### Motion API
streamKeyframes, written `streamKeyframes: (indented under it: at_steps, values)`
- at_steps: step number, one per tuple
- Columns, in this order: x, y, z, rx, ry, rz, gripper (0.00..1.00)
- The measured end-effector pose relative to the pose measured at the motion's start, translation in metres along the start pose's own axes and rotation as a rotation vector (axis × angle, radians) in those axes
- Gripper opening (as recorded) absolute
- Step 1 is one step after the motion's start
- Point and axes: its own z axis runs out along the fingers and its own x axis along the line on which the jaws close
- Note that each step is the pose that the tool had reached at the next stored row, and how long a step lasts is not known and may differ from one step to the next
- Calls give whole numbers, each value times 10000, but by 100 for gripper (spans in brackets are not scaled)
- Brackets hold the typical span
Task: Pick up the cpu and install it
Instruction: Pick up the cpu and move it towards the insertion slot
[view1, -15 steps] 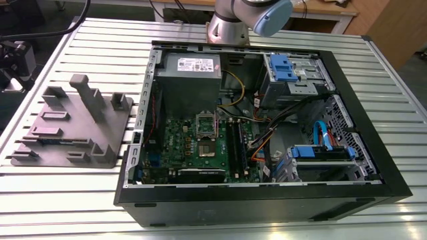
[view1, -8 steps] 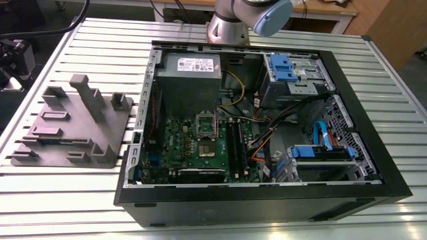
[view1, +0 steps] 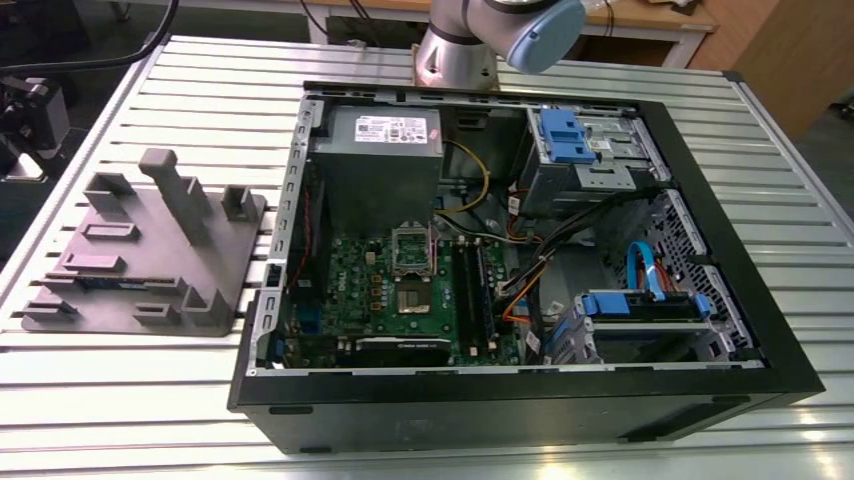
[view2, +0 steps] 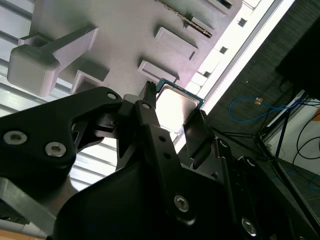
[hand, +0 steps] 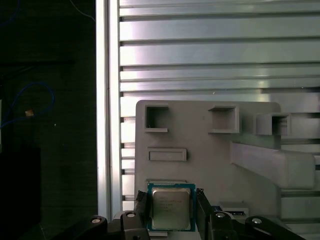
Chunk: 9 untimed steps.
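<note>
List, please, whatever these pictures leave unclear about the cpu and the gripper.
First wrist view: how firmly the gripper holds the cpu.
Second wrist view: the cpu's near part, hidden behind the gripper.
Exterior view: the arm, cut off by the top edge; the socket, too small to judge empty.

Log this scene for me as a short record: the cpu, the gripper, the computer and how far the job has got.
cpu: held between the gripper's fingers, silvery top up
gripper: holding the cpu, above the fixture plate
computer case: open, lying on the slatted table; green motherboard exposed
progress: cpu not yet in the case
</note>
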Motion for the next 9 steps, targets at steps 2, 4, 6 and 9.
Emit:
streamKeyframes:
  at_steps: [2,4,6,9]
  values:
    - [0,0,0,0,0,0,47]
    - [0,0,-8,2,4,0,47]
    - [0,1,-22,1,2,0,47]
    - [1,3,-60,1,1,0,47]
